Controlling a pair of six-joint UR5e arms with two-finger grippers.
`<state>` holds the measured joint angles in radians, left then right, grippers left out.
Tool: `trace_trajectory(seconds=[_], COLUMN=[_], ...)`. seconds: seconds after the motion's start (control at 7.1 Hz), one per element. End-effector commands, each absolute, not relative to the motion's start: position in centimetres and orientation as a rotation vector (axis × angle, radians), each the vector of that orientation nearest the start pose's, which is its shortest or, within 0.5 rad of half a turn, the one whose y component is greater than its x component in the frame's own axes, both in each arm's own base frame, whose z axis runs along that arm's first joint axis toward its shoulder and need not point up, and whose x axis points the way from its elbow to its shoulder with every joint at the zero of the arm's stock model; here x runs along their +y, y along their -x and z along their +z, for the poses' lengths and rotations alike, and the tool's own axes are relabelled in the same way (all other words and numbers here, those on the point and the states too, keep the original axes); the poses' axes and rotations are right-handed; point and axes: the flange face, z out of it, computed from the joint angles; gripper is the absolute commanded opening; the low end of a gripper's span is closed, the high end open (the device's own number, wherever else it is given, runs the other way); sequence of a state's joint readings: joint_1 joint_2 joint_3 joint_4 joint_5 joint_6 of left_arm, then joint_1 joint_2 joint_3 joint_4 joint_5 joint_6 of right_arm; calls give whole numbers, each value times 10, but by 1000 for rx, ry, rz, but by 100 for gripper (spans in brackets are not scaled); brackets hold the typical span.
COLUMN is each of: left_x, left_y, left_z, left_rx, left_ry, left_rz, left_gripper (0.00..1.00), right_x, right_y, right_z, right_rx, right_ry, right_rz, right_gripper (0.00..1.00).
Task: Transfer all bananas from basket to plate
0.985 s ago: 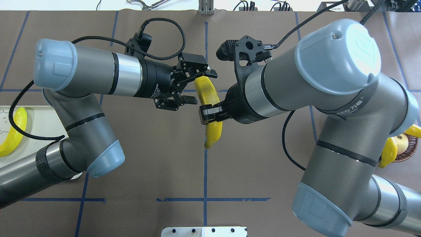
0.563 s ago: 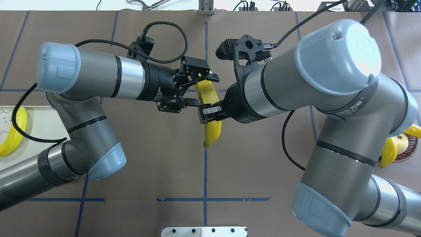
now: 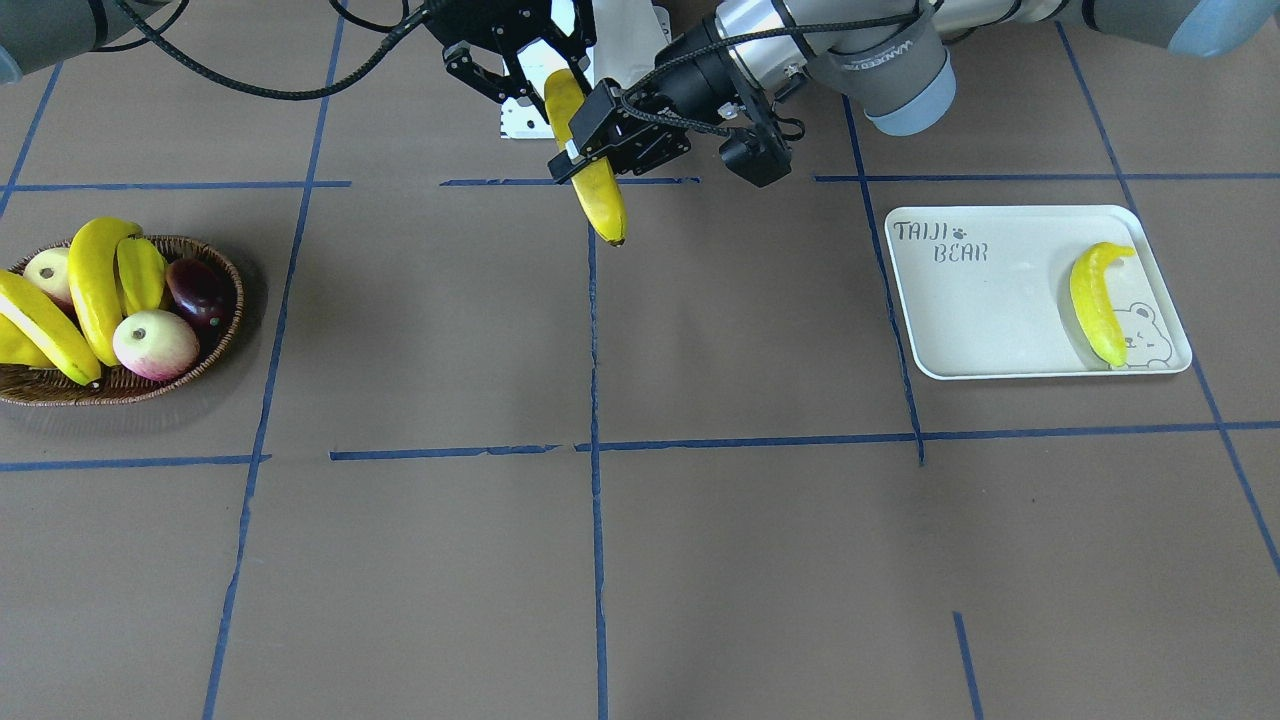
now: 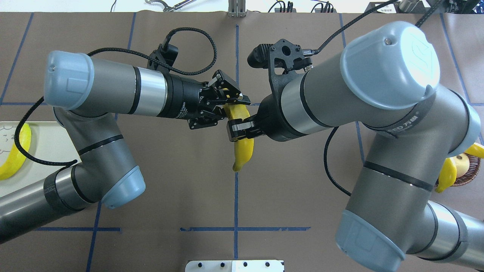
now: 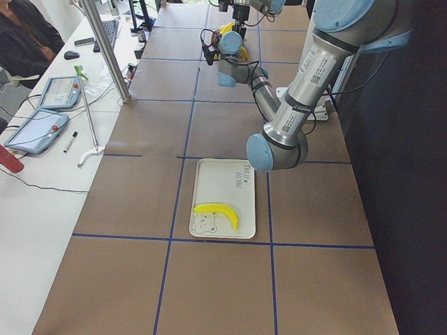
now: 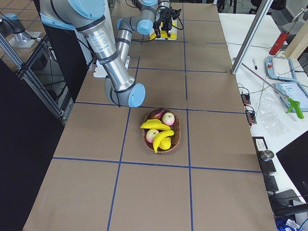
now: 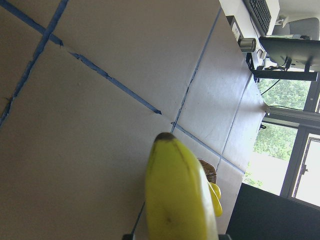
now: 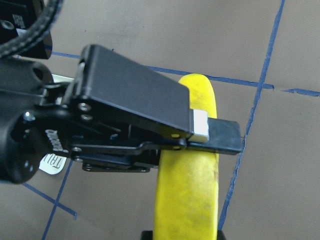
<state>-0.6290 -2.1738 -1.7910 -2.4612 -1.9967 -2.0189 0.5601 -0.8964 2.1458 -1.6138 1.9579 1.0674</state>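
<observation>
Above the table's middle, one banana (image 4: 244,150) (image 3: 603,200) hangs between both arms. My right gripper (image 4: 242,132) is shut on its middle. My left gripper (image 4: 230,104) (image 3: 598,145) is closing on the end farther from the robot, and its finger (image 8: 165,107) crosses the banana (image 8: 187,190) in the right wrist view. The banana's dark tip (image 7: 165,137) shows in the left wrist view. Another banana (image 3: 1095,300) lies on the white plate (image 3: 960,330) (image 4: 45,145). The wicker basket (image 3: 120,395) (image 6: 176,139) holds two more bananas (image 3: 95,280) (image 3: 40,330).
Also in the basket are pale apples (image 3: 155,345), a dark red fruit (image 3: 200,290) and a ribbed yellow fruit (image 3: 140,270). Blue tape lines grid the brown table. A side bench with tablets (image 5: 49,105) and a seated person (image 5: 24,31) lies beyond the far edge.
My left gripper came in from the left, open around the banana's far end, and is now closing on it. The right gripper has kept hold, and the banana barely shifted.
</observation>
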Motion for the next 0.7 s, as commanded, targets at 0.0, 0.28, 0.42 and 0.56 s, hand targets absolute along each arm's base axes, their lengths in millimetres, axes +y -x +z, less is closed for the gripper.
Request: trace_trajectory(seconds=[0.0, 0.28, 0.42, 0.56], left_x=[-418, -418, -418, -421], left_y=[-418, -418, -418, -416], left_z=[115, 116, 117, 120], left_rx=[1708, 1706, 1705, 1698], left_ry=[165, 166, 165, 158], left_rz=[-438, -439, -439, -447], left_gripper=[0, 0, 0, 0], right_x=[-351, -352, -351, -353], right_y=[380, 380, 378, 372], right_z=[61, 61, 60, 61], right_rx=[-1204, -1205, -1208, -1208], right_ry=[-299, -297, -299, -298], right_rz=[-162, -163, -163, -160], right_gripper=[100, 100, 100, 100])
